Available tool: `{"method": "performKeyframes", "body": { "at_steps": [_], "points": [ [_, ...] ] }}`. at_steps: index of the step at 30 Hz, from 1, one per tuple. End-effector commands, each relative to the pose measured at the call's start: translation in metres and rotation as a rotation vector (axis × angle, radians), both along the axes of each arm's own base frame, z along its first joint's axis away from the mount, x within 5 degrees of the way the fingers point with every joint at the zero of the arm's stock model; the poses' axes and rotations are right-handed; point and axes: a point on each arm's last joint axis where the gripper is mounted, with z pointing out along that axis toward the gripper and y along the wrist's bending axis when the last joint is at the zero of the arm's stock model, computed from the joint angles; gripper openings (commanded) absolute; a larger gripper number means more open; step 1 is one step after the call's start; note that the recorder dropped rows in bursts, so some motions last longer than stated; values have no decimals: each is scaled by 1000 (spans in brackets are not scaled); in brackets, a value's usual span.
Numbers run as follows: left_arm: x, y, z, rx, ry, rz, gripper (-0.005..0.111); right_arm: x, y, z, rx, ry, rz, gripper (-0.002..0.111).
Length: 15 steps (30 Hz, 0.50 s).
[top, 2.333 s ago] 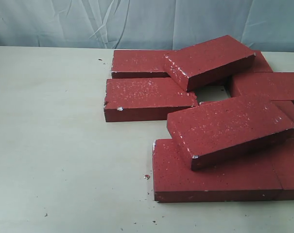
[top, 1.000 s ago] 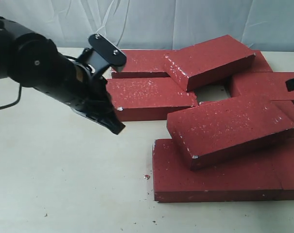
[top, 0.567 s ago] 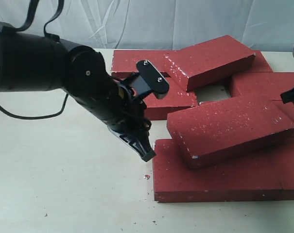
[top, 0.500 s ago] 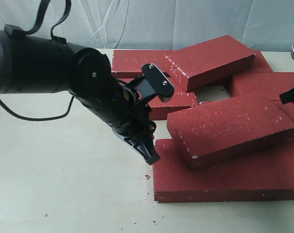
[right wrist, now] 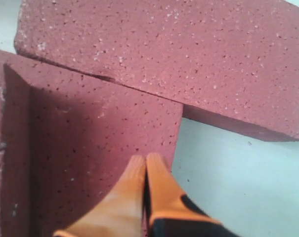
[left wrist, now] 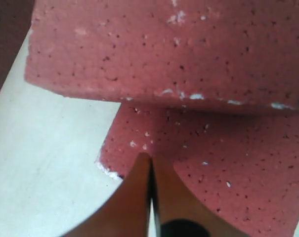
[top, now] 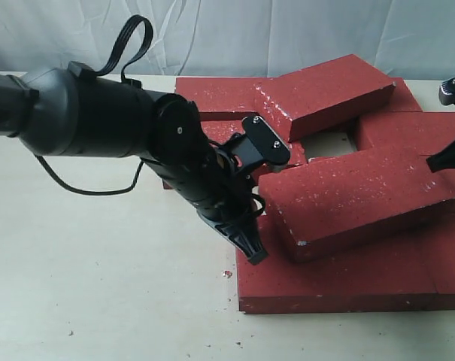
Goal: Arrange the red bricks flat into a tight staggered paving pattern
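Several red bricks lie in a loose pile at the right of the table. One tilted brick (top: 355,199) rests on a flat front brick (top: 340,282). Another tilted brick (top: 325,94) leans across the back ones (top: 212,94). My left gripper (top: 256,257) is shut and empty, its tip over the front brick's left end, just below the tilted brick's overhang. The left wrist view shows that tip (left wrist: 149,159) over the lower brick (left wrist: 228,168), under the overhanging brick (left wrist: 164,44). My right gripper (top: 439,161) is shut and empty at the far right, with its tip (right wrist: 146,160) over a brick (right wrist: 90,133) near its edge.
The pale table (top: 99,286) stretches out left of and in front of the pile. A small red crumb (top: 227,274) lies by the front brick's corner. A square gap (top: 329,144) shows table between the bricks. A wrinkled cloth backdrop (top: 235,34) hangs behind.
My left arm swung in from the left and down to the front brick's left end. The right gripper came in at the right edge. No brick has moved.
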Motion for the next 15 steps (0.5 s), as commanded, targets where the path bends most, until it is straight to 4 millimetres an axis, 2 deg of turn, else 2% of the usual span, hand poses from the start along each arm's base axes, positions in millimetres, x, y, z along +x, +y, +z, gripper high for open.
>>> {"method": "performKeyframes", "body": {
  "at_steps": [1, 15],
  "points": [
    [1, -4, 0, -30, -7, 21, 0, 1, 1, 0, 31, 3, 17, -1],
    [6, -10, -4, -85, -34, 33, 0, -6, 14, -2, 146, 86, 102, -1]
  ]
}}
